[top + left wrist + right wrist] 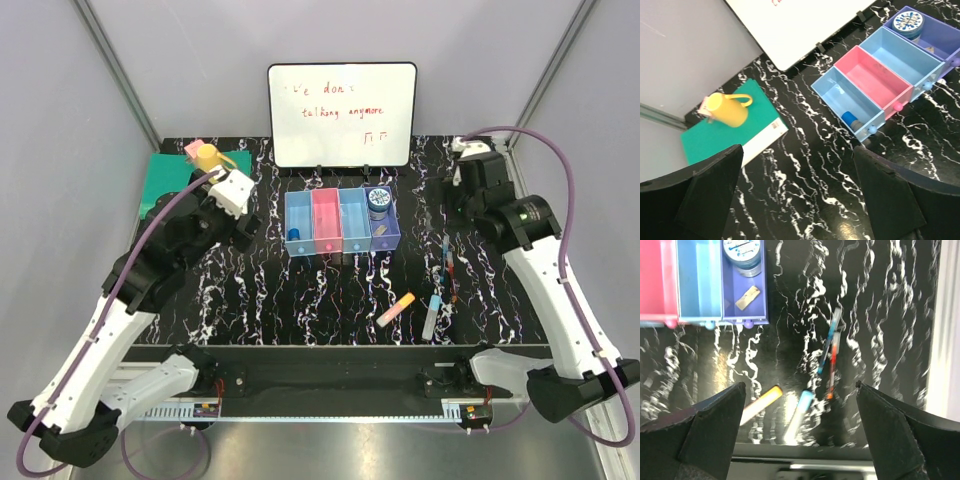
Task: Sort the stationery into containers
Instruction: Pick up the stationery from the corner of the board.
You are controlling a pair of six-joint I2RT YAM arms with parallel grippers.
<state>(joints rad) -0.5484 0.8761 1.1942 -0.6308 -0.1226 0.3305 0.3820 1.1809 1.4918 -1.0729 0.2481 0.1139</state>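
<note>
Near edge, right of centre: orange/pink marker [395, 310] and blue-capped marker [431, 318] lie loose on the black marble table [270, 300], side by side but apart. Just behind them two thin pens [448, 268] lie side by side, touching or overlapping; cannot tell which.

Mid table: row of four joined bins [342, 222], blue, pink, blue, purple from left. Left blue bin holds a blue-capped item at its near end [850, 119]. Purple bin holds the round blue-white roll [378, 201] at the far end.

Left gripper [797, 192] hangs over bare table left of the bins, fingers wide apart, nothing between them. Right gripper [800, 432] hangs above the loose markers and pens, fingers spread wide, empty.

Far left: green book [170, 180] with a yellow mug [208, 157] lying on it, a small pink thing beside the mug. Far back: whiteboard [342, 115] standing behind the bins, red writing on it.

The right wrist view shows the small tan block [748, 297] in the purple bin, near the roll. The left wrist view shows small knobs on the bins' near faces.
</note>
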